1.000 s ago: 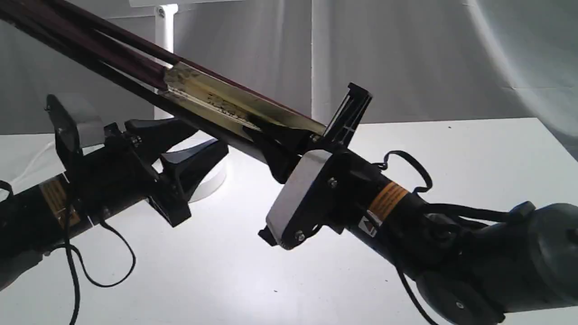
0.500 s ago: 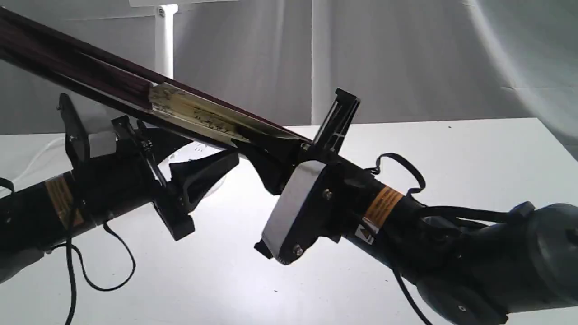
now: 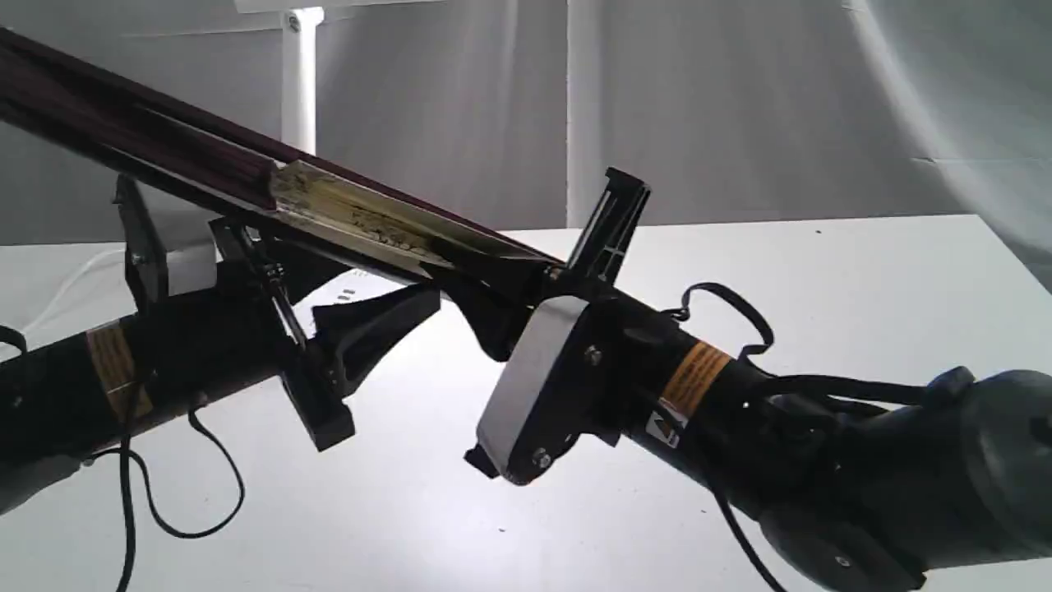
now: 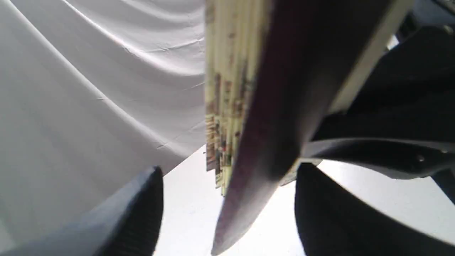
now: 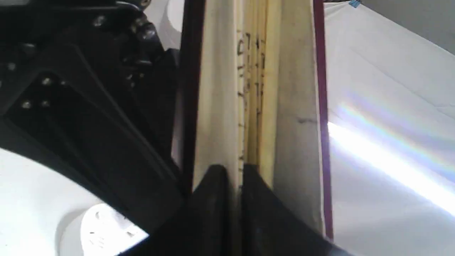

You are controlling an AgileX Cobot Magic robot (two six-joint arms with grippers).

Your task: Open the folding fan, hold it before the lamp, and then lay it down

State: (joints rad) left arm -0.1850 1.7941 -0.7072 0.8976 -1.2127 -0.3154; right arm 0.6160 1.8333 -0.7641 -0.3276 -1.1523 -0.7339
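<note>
The folding fan is nearly closed and slants from the upper left down to the middle of the exterior view, maroon guards around cream pleats. My right gripper is shut on a few pleats at the leaf's outer end. My left gripper is open just under the fan, and the maroon guard runs between its fingers. I cannot tell if they touch it. The lamp's white post stands behind the fan. Its round base is mostly hidden by the left gripper.
A white table lies under both arms, with a white cloth backdrop behind it. A fold in the cloth runs down at the back centre. Loose black cables hang from the left wrist.
The left gripper has moved slightly right, and the fan's guard sits between its open fingers. The fan has tilted flatter, and the right gripper has shifted slightly left and down.
</note>
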